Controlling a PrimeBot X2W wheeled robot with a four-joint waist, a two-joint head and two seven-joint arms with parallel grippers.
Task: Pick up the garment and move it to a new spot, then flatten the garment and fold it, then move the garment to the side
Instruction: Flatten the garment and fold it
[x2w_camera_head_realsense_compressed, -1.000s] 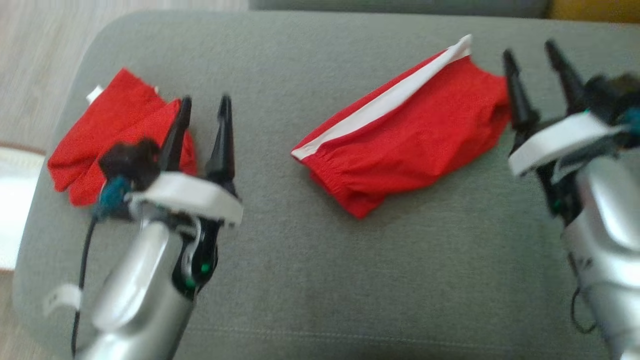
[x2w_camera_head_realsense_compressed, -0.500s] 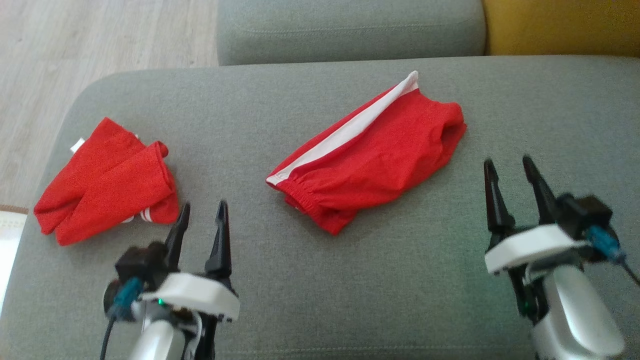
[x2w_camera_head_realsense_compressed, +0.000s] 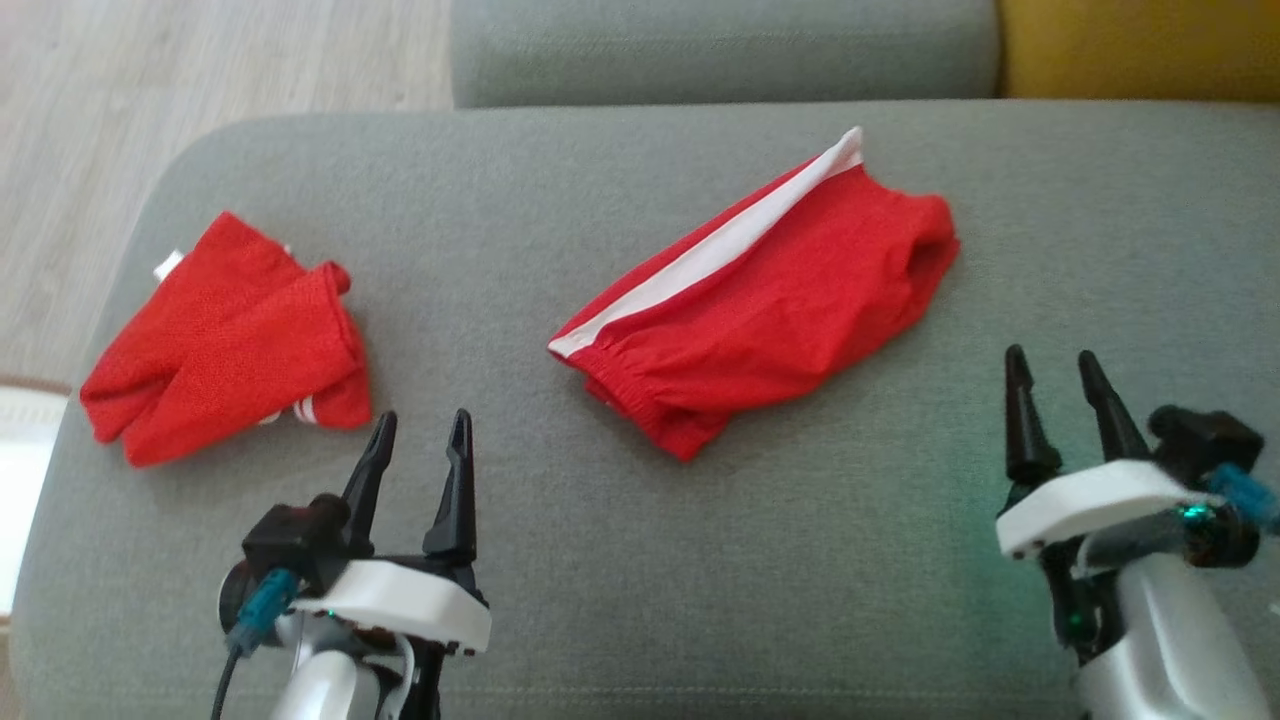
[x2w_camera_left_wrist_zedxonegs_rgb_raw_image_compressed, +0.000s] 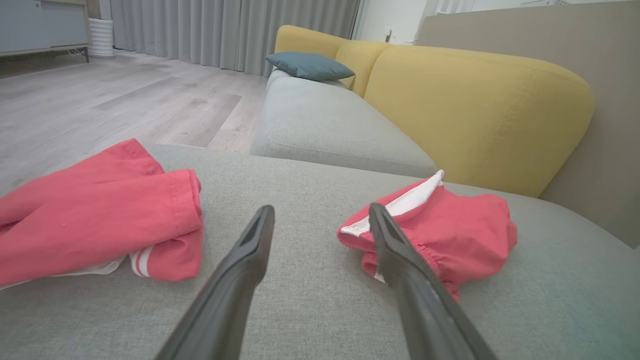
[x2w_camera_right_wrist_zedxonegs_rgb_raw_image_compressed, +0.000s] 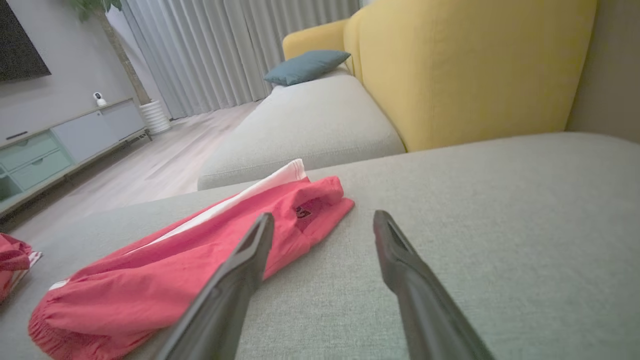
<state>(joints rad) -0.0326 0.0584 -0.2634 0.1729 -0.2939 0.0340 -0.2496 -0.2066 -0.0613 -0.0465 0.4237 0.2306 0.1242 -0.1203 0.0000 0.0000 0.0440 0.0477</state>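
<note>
On the grey sofa seat (x2w_camera_head_realsense_compressed: 600, 560) in front of the robot lie two red pieces of clothing. Near the middle sit the red shorts (x2w_camera_head_realsense_compressed: 760, 300), folded into a compact bundle that lies slantwise. Their white side stripe runs along the far edge, and the gathered elastic end points toward the robot's left (a small dark printed mark shows at the opposite end in the right wrist view). Well apart from them, toward the seat's left end, a second red garment (x2w_camera_head_realsense_compressed: 225, 340) is also folded, with a little white striping at its near corner.

Both arms hang low at the near side. The left gripper (x2w_camera_head_realsense_compressed: 422, 420) is just beside the second garment's near corner, with its jaws spread and nothing between them. The right gripper (x2w_camera_head_realsense_compressed: 1051, 356) is off to the right of the shorts and clear of them, with its jaws likewise apart and empty.

Beyond the seat are another grey cushion with a teal pillow (x2w_camera_left_wrist_zedxonegs_rgb_raw_image_compressed: 310, 66), a yellow backrest (x2w_camera_left_wrist_zedxonegs_rgb_raw_image_compressed: 475, 110), pale wood floor (x2w_camera_head_realsense_compressed: 200, 60) and grey curtains (x2w_camera_right_wrist_zedxonegs_rgb_raw_image_compressed: 225, 50).
</note>
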